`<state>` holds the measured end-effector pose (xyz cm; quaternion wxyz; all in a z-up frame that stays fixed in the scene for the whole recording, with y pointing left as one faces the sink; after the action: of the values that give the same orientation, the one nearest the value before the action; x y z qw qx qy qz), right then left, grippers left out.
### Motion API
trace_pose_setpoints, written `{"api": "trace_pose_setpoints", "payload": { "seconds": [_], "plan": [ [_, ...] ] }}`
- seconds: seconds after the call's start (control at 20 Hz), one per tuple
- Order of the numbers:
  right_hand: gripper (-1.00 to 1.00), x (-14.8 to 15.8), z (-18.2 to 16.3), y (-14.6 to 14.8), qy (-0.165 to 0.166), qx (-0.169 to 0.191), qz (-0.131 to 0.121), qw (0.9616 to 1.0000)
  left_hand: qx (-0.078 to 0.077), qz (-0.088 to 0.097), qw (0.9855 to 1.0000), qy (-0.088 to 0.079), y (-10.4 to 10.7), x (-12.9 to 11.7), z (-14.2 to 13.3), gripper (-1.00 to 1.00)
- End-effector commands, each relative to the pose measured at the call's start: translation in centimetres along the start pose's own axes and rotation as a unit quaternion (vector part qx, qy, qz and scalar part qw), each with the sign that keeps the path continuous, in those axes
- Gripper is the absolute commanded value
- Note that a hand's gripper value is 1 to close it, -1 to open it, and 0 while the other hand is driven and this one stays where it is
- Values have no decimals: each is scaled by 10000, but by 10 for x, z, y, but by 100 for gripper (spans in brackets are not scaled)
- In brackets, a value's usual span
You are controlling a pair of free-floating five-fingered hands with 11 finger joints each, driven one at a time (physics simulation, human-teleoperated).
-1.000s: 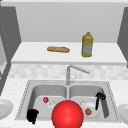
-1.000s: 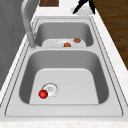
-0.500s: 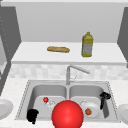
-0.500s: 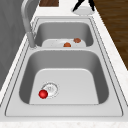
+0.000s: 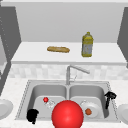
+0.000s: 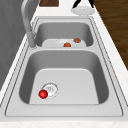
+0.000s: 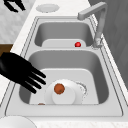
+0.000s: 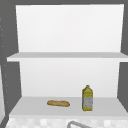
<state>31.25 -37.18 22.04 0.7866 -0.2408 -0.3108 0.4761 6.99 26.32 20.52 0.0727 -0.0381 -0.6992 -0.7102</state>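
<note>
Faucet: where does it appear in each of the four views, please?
Front view: faucet in the centre, behind the divider between the basins.
Left side view: upper left.
Right side view: upper right.
Upper view: bottom edge, its top alone.
Shared landmark: small red ball, by the drain of the left basin in the front and side views.

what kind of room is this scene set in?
Most likely a kitchen, rendered in a simulator. A double-basin sink with a faucet is set in a countertop, a plate lies in one basin, and a shelf above holds a bread loaf and a yellow bottle.
</note>
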Motion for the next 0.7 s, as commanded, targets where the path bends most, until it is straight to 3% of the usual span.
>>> {"api": "trace_pose_setpoints", "payload": {
  "seconds": [0.0,0.65],
  "plan": [
    [-100,-16,0,-9,-120,64,-77,9999,0,0,10000,0,0,0,0,0],
    [-100,-71,-4,-41,-311,171,-165,9992,0,0,10000,0,0,0,0,0]
  ]
}}
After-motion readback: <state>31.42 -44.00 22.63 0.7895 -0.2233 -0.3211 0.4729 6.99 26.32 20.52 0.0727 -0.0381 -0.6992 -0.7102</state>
